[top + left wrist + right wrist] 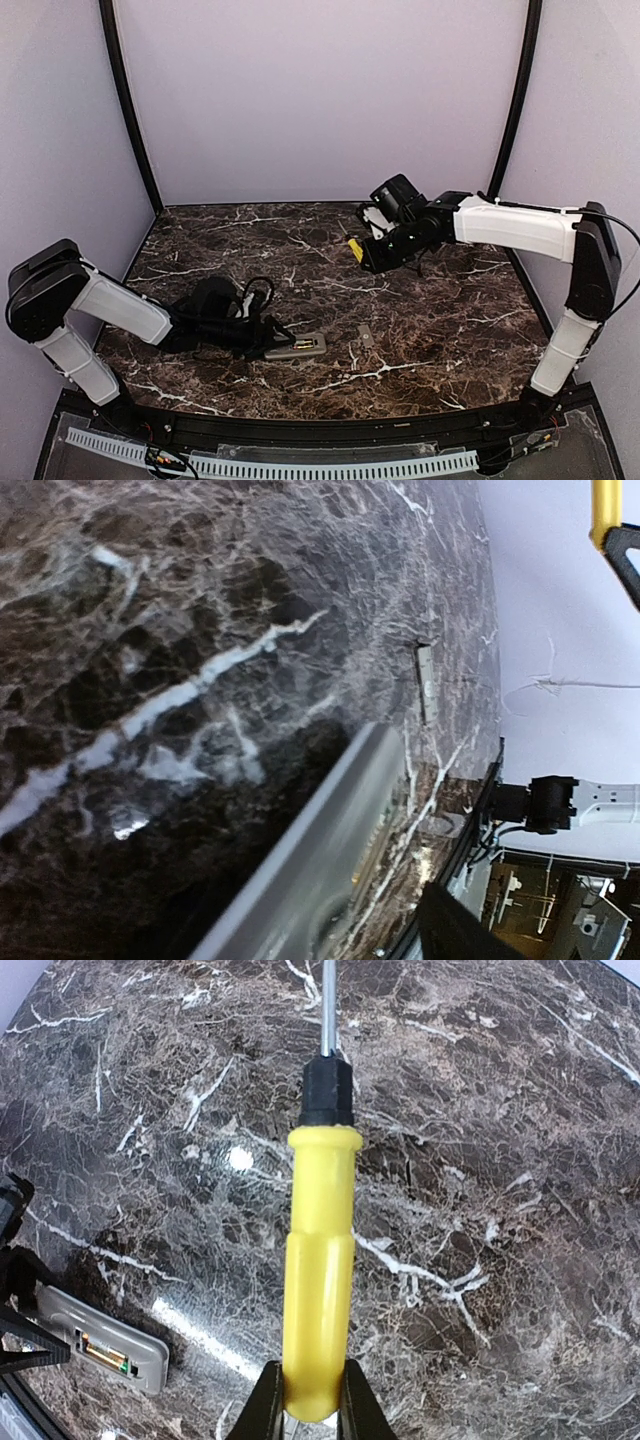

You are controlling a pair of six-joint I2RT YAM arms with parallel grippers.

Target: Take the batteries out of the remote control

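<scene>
The remote control (297, 347) lies flat at the front centre, its open battery bay facing up. A yellowish bit of battery (300, 345) shows in the bay. My left gripper (262, 343) is low on the table and open at the remote's left end. In the left wrist view the remote (310, 870) is a blurred grey bar beside one dark finger (470, 930). My right gripper (362, 255) hovers at the back centre, shut on the yellow-handled screwdriver (318, 1260). The right wrist view shows the remote (100, 1345) with a battery (105, 1352) in its bay.
The small flat grey cover (366, 336) lies on the dark marble table just right of the remote; it also shows in the left wrist view (425, 680). Lilac walls close in the table at the back and both sides.
</scene>
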